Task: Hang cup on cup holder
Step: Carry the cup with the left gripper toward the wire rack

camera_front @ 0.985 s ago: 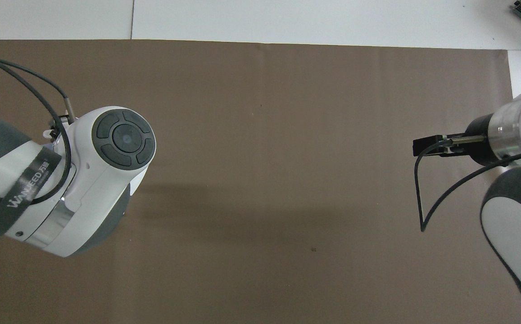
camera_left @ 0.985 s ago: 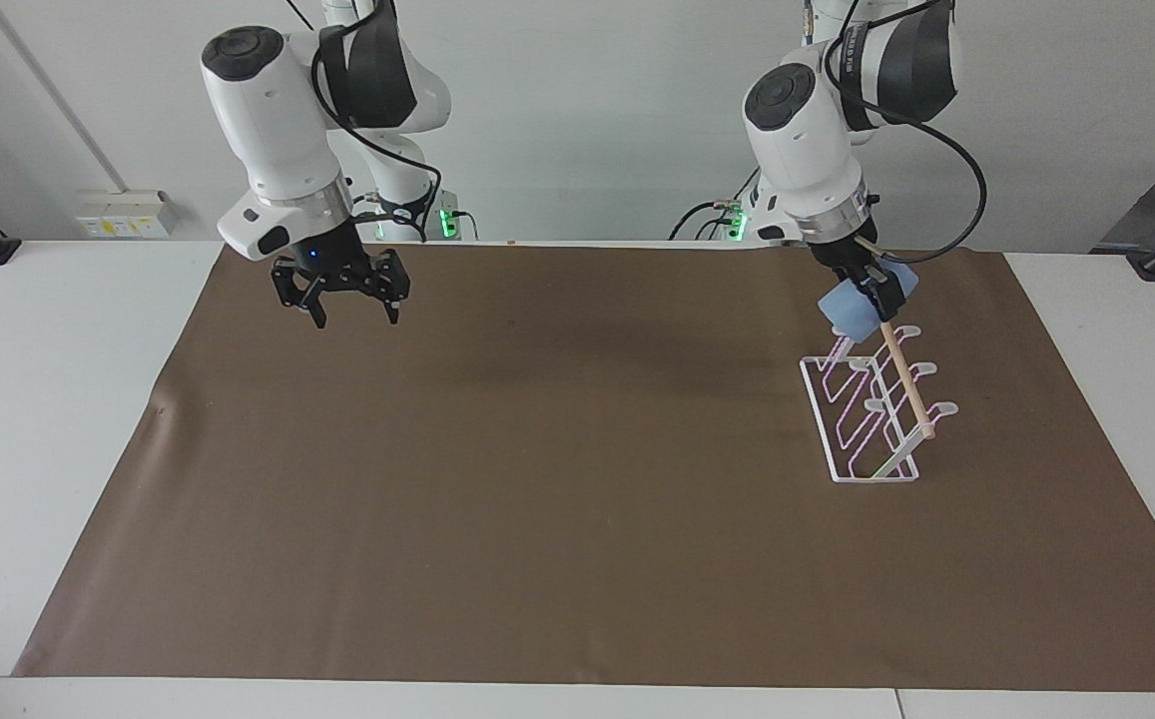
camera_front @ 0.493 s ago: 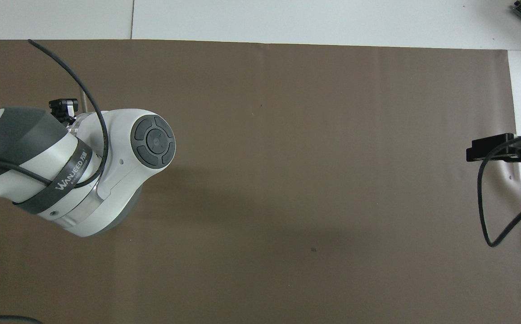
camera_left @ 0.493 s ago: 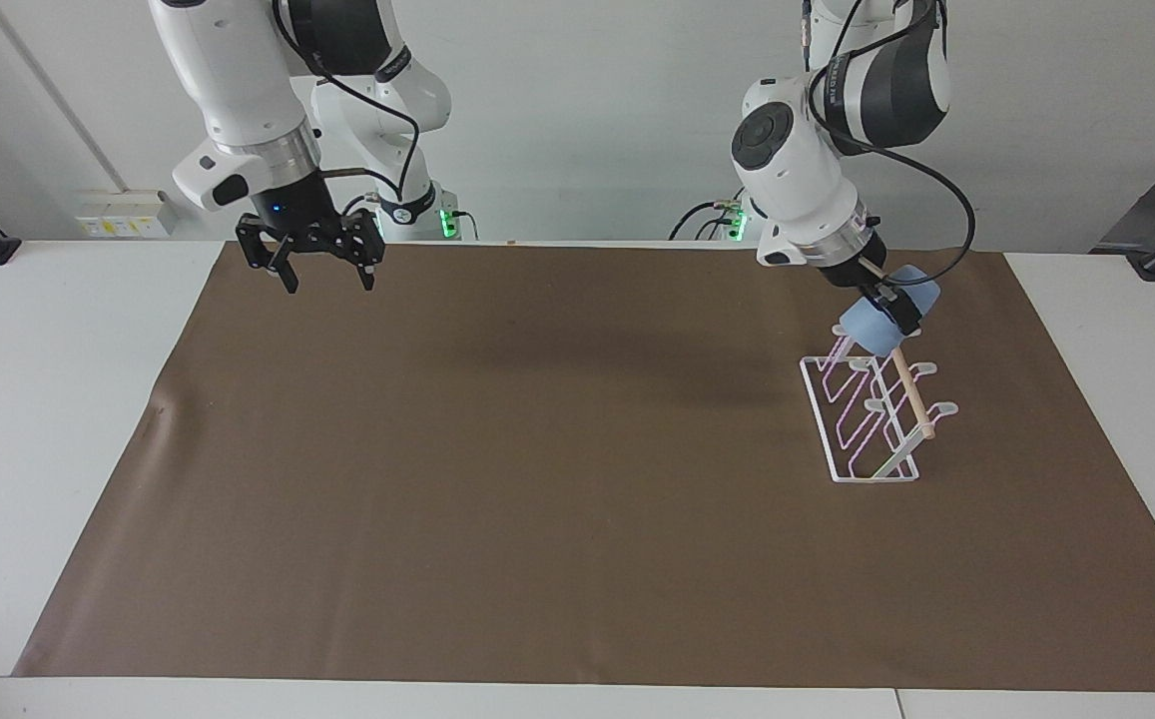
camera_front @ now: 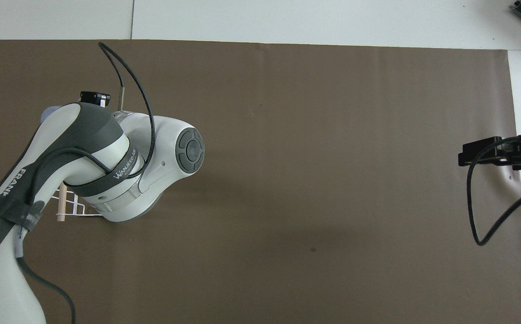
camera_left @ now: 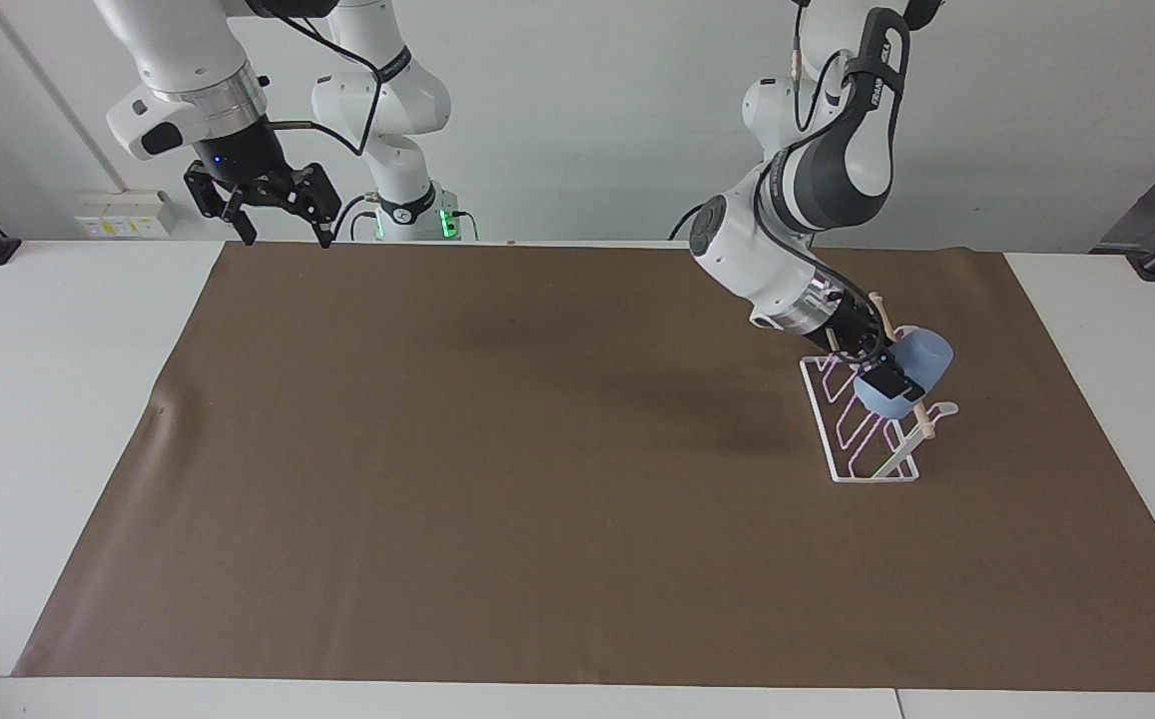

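Since a second ago the left gripper [camera_left: 892, 377] has carried the small light-blue plastic cup [camera_left: 908, 371] down and outward along the rack, from above its robot-side end to over the prongs at the end farther from the robots, while the right gripper [camera_left: 278, 205] has risen and drawn back toward its own end of the desk [camera_left: 58, 419]. The left gripper is clenched on the cup, which lies tilted, its long axis slanting; which end is the mouth cannot be told. It sits just above the light wooden rod of the white wire cup holder [camera_left: 862, 434], and whether it touches a prong is unclear. The right gripper hangs released, fingers spread, over the edge of the brown mat [camera_left: 537, 479].

From across the desk the cup, rack and grasp all show. From overhead, the left arm covers them: only a sliver of cup [camera_front: 49, 110], a corner of the holder [camera_front: 72, 208] and the right gripper [camera_front: 485, 152] appear.
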`<state>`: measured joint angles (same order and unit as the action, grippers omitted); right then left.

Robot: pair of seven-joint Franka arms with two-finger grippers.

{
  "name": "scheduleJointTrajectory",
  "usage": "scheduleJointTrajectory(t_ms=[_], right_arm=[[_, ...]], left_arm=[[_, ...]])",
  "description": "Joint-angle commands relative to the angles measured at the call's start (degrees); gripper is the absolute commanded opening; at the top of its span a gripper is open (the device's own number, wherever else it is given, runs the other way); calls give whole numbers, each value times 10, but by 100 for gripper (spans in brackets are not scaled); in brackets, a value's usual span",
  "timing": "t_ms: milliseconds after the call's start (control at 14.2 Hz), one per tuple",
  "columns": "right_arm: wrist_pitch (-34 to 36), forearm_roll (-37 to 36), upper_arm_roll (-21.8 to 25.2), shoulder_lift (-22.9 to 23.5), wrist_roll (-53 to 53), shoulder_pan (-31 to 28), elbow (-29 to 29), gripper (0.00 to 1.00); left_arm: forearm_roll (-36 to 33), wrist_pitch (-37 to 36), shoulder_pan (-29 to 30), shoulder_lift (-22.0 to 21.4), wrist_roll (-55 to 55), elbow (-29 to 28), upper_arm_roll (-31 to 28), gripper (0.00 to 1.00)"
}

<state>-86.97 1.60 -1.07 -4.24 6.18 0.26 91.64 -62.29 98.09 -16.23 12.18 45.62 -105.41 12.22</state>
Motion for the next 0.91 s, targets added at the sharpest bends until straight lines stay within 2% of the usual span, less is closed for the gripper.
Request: scheduleJointTrajectory(t_ms=[0, 141, 844], right_arm=[[-3, 2, -2, -12, 14, -2, 15, 100], [-4, -2, -3, -12, 13, 1, 15, 100], [0, -11, -6, -9, 1, 0, 2, 100]], left_arm=[[-20, 22, 2, 13, 30, 4, -4, 0], [-19, 23, -2, 23, 30, 1, -4, 0], [-20, 24, 13, 19, 54, -15, -4, 0]])
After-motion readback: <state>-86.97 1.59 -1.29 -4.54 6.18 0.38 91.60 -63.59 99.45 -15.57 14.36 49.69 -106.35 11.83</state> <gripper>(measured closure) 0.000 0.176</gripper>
